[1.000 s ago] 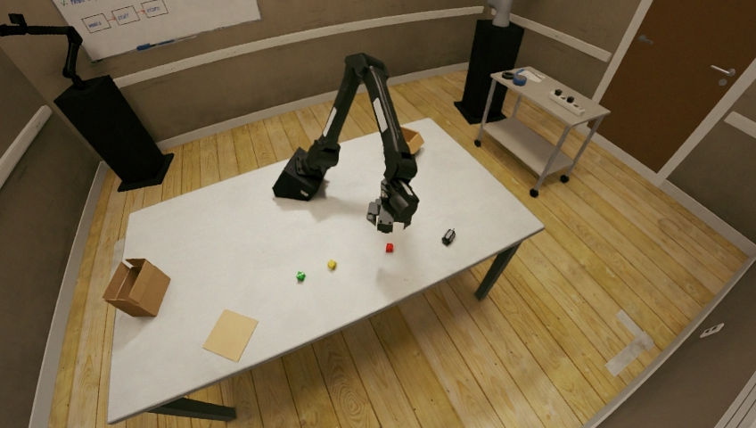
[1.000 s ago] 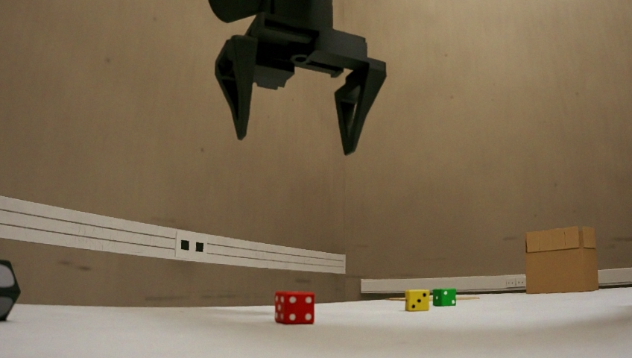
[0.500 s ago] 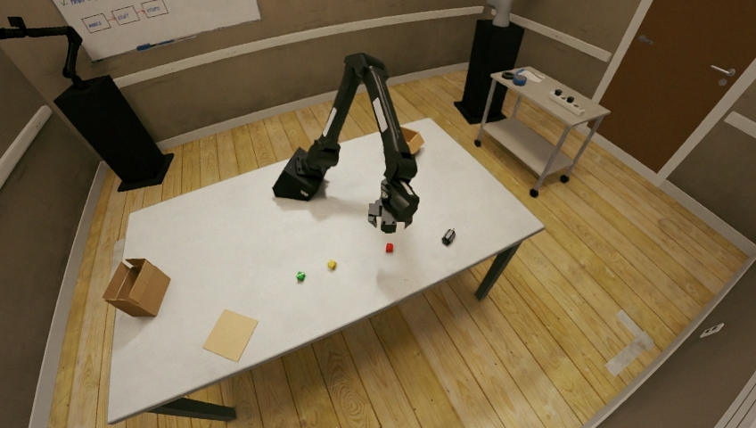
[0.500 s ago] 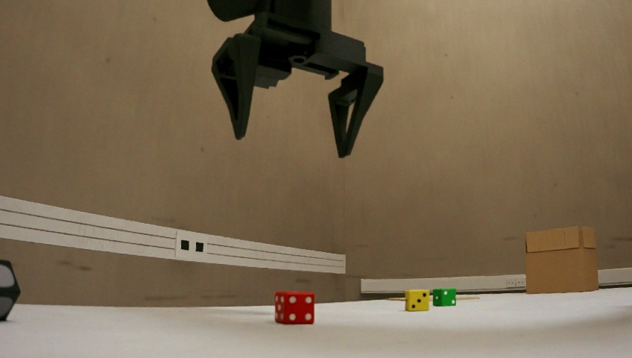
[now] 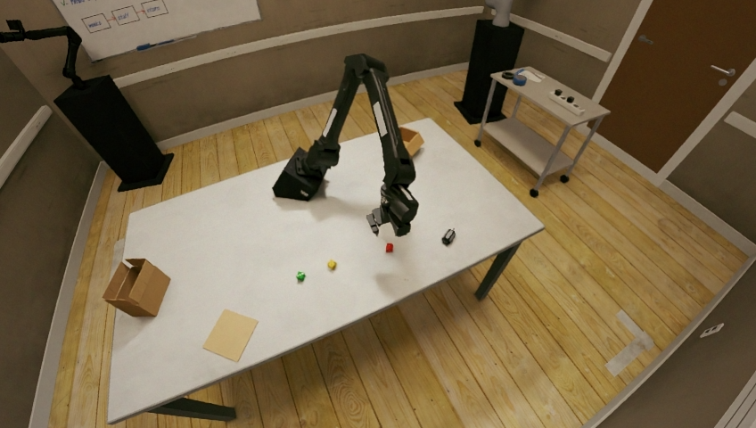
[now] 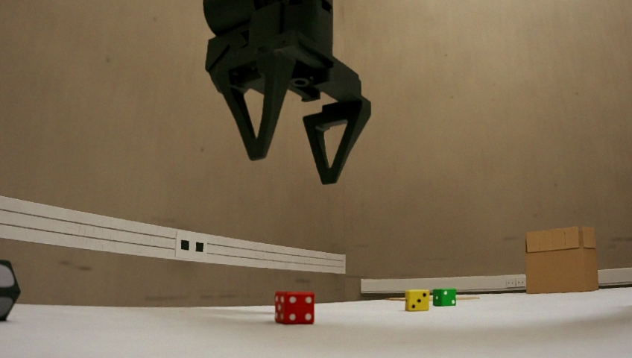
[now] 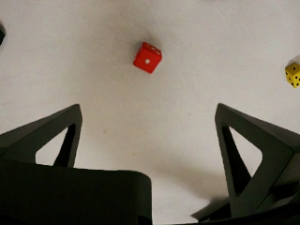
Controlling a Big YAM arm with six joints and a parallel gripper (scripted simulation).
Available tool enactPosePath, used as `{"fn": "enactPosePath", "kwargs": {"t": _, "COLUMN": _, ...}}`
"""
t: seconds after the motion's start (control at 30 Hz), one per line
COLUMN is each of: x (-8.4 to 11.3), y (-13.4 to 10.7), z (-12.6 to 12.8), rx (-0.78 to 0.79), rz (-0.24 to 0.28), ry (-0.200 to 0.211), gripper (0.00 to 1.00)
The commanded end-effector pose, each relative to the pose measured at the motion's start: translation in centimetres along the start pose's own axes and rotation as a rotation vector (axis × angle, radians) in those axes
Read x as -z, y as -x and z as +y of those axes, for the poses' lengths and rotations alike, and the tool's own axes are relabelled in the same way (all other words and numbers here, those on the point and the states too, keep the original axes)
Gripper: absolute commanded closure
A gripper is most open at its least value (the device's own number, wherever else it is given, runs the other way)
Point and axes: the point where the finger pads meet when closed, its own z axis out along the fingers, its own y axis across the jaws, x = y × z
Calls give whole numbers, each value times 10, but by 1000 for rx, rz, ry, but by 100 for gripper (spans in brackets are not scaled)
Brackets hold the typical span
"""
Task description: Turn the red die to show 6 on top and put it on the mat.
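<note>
The red die (image 5: 389, 247) (image 6: 294, 306) (image 7: 148, 58) sits flat on the white table (image 5: 212, 227), with a single white pip on top in the wrist view. My gripper (image 5: 382, 228) (image 6: 291, 168) (image 7: 148, 111) is open and empty. It hangs well above the table, over a spot just short of the red die. The tan mat (image 5: 230, 334) lies far off near the table's front left edge. The yellow die (image 5: 331, 264) (image 6: 416, 300) (image 7: 292, 74) and the green die (image 5: 300, 275) (image 6: 444, 297) sit on the table between the red die and the mat.
A small black object (image 5: 448, 236) (image 6: 6, 288) lies right of the red die. An open cardboard box (image 5: 136, 286) (image 6: 560, 259) stands at the table's left end. A smaller box (image 5: 411, 140) is at the back. The arm's base (image 5: 297, 180) stands at the table's back edge.
</note>
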Motion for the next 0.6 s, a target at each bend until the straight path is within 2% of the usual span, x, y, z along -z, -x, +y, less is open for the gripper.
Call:
{"fn": "enactPosePath", "kwargs": {"t": 0.0, "x": -7, "y": -1, "z": 1, "rx": 126, "rz": 13, "ry": 3, "gripper": 0}}
{"fn": "enactPosePath", "kwargs": {"t": 0.03, "x": -11, "y": -1, "z": 0, "rx": 213, "rz": 13, "ry": 3, "gripper": 0}}
{"fn": "enactPosePath", "kwargs": {"t": 0.43, "x": -25, "y": -2, "z": 0, "rx": 574, "rz": 13, "ry": 6, "gripper": 0}}
{"fn": "enactPosePath", "kwargs": {"t": 0.57, "x": -27, "y": -2, "z": 0, "rx": 634, "rz": 13, "ry": 6, "gripper": 0}}
